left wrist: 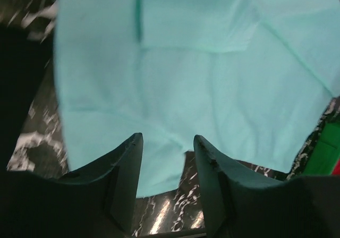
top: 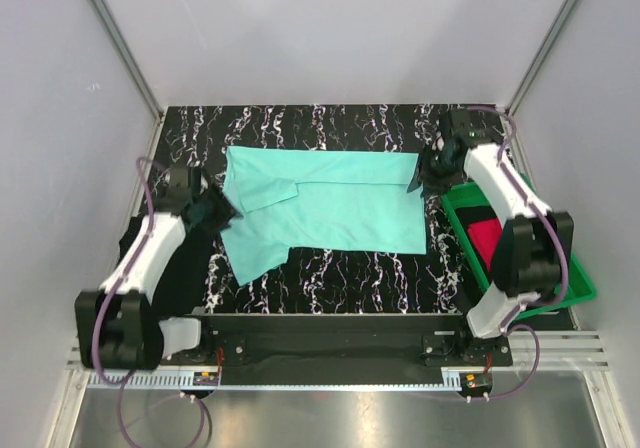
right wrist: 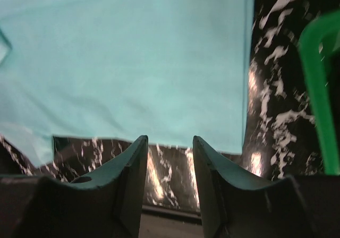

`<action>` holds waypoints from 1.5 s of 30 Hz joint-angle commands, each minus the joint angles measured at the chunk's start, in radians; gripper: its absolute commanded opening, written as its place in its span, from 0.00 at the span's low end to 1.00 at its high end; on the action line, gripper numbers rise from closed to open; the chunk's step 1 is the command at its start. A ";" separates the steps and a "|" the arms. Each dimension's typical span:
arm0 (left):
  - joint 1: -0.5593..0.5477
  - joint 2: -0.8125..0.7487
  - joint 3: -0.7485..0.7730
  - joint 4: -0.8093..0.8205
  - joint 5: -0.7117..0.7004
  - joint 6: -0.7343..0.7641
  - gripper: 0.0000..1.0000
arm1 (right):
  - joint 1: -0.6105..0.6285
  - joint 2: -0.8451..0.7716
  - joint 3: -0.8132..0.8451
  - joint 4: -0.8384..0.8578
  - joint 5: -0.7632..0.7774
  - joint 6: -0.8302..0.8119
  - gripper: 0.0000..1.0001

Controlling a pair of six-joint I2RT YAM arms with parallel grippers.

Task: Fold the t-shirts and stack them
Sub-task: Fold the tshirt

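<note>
The turquoise t-shirt [top: 330, 203] lies flat on the mat [top: 340, 268]. My left gripper [top: 224, 211] and right gripper [top: 416, 182] stand at its left and right edges, jaws half apart and empty, probably ready to fold.

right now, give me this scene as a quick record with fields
turquoise t-shirt: spread on the mat, a flap folded over near its left end
mat: black with white streaks
left gripper: open, at the shirt's left edge
right gripper: open, at the shirt's right edge, holding nothing
green tray: right of the mat
red-pink t-shirt: lying in the tray
</note>
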 commanded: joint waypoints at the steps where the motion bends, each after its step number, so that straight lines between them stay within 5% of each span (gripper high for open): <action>1: -0.018 -0.153 -0.154 -0.159 -0.144 -0.106 0.48 | 0.056 -0.167 -0.170 0.056 -0.085 0.010 0.47; 7: -0.048 -0.307 -0.377 -0.210 -0.160 -0.218 0.48 | 0.126 -0.372 -0.405 0.097 -0.102 0.062 0.47; 25: -0.050 -0.112 -0.451 -0.054 -0.134 -0.227 0.42 | 0.132 -0.515 -0.637 0.106 0.062 0.213 0.50; 33: -0.047 -0.144 -0.428 -0.043 -0.103 -0.186 0.00 | 0.111 -0.468 -0.700 0.157 0.166 0.415 0.56; 45: -0.048 -0.173 -0.327 -0.066 -0.023 -0.079 0.00 | 0.088 -0.469 -0.845 0.358 0.326 0.695 0.45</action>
